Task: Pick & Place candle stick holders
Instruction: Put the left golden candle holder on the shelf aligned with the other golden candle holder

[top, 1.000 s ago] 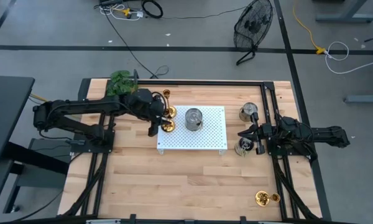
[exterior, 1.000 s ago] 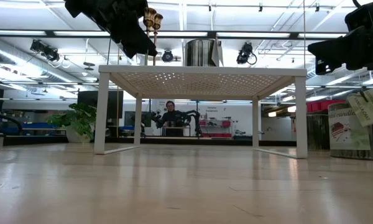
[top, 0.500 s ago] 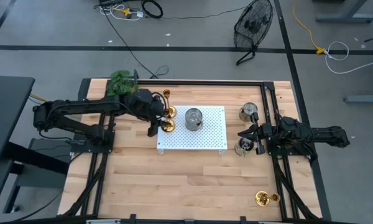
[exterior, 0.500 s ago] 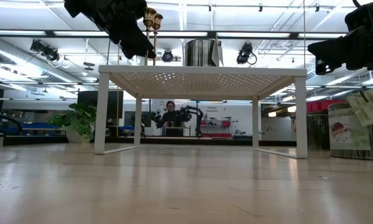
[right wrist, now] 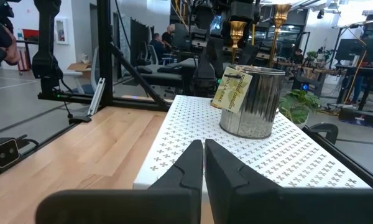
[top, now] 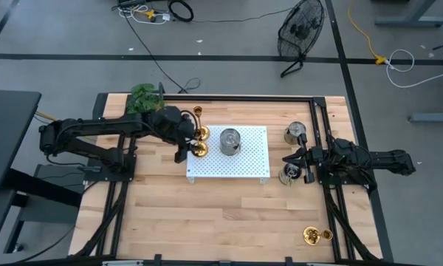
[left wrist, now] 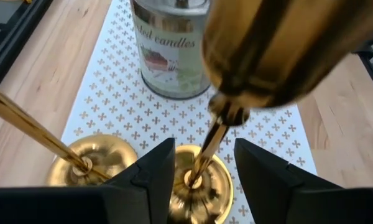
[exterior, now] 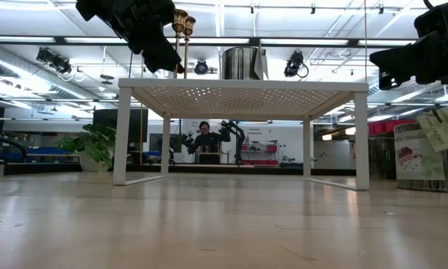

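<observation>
Counter (top: 229,214) of pale wood planks, seen from above, with a dark robot arm reaching in from each side. Nearest the front edge, toward the right, a lone holder (top: 316,235) of shiny gold sits well apart from everything else.

Farther in on the right, the right tool (right wrist: 203,163) hovers with its fingers pressed together, holding nothing. Two metal tins flank it: the front tin (top: 289,175) and the back tin (top: 296,133).

In the middle is a white perforated stand (top: 247,166), raised on legs, carrying a labelled candle tin (top: 229,141). At the stand's left edge two more gold candle stick holders stand upright, each with a round dished base and a slim stem: the nearer holder (left wrist: 198,182) and, just beside it, the farther holder (left wrist: 90,163).

The left tool (left wrist: 204,155) is at the nearer holder, its fingers (left wrist: 150,171) apart on either side of the stem — gaps show between them and the stem, so nothing is clamped.

At the counter's back edge, behind the left arm, is a leafy green plant (top: 142,96). Beyond the counter, on the grey floor, stands a black fan (top: 301,29).
</observation>
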Controlling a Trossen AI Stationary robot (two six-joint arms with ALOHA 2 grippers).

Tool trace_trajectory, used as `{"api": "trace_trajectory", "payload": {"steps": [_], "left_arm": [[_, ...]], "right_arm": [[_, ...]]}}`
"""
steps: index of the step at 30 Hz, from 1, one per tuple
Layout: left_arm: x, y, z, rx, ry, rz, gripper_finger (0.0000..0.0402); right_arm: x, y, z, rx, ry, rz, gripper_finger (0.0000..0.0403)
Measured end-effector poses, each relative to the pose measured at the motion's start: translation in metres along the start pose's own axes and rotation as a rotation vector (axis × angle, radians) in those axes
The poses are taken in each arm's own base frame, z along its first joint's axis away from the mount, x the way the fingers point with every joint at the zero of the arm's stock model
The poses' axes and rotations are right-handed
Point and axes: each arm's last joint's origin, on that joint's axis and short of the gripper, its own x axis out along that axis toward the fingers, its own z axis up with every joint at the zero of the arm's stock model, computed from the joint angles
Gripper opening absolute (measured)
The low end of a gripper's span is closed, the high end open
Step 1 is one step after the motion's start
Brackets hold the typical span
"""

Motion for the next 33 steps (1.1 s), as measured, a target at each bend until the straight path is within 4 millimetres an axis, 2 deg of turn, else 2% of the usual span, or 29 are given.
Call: {"api": "trace_trajectory", "payload": {"steps": [7,12,26,33], "left_arm": [[-0.003,-0.001,-0.002,-0.001,0.025,0.007,0.0207],[-0.005,0.000,-0.006,0.015,0.061,0.028,0.0213],[-0.008,-0.001,-0.014,0.036,0.146,0.032,0.0203],[-0.007,-0.001,-0.015,0.040,0.152,0.031,0.0162]], "right_arm": [[0.000,0.000,0.000,0.000,0.000,0.000,0.0021],[0.000,0.000,0.000,0.000,0.000,0.000,0.0021],[0.000,0.000,0.000,0.000,0.000,0.000,0.0021],[0.000,0.000,0.000,0.000,0.000,0.000,0.0021]]}}
